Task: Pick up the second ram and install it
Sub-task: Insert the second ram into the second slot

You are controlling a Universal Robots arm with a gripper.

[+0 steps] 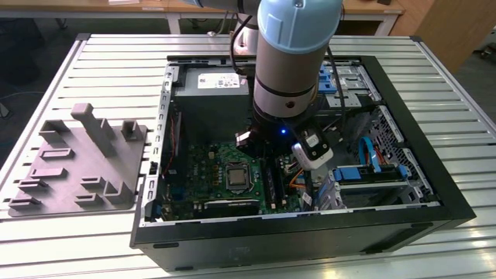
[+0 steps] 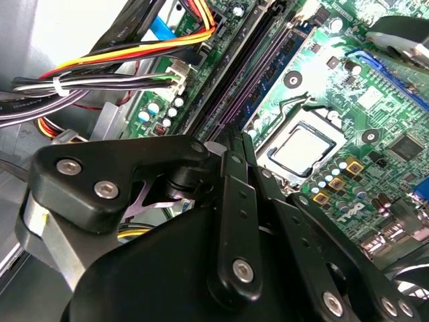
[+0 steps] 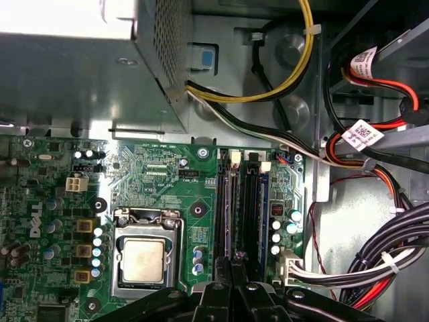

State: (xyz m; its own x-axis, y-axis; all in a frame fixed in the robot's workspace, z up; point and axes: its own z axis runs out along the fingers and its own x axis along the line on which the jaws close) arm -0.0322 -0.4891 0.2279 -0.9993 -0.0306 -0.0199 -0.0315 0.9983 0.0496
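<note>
Gripper (image 2: 234, 137) closed to a narrow pinch on the second ram (image 2: 263, 72), edge-on over the black slots (image 3: 249, 201) beside the processor socket (image 3: 143, 258) of the green motherboard (image 3: 161, 168). White printed tags (image 3: 362, 133) on the cables (image 3: 375, 261) nearby; white label (image 1: 219, 80) on the power supply (image 1: 209, 96). All inside the open computer case (image 1: 419, 168), centre of the exterior view; grey fixture (image 1: 78, 163) at its left on the slatted surface (image 1: 116, 58).
</note>
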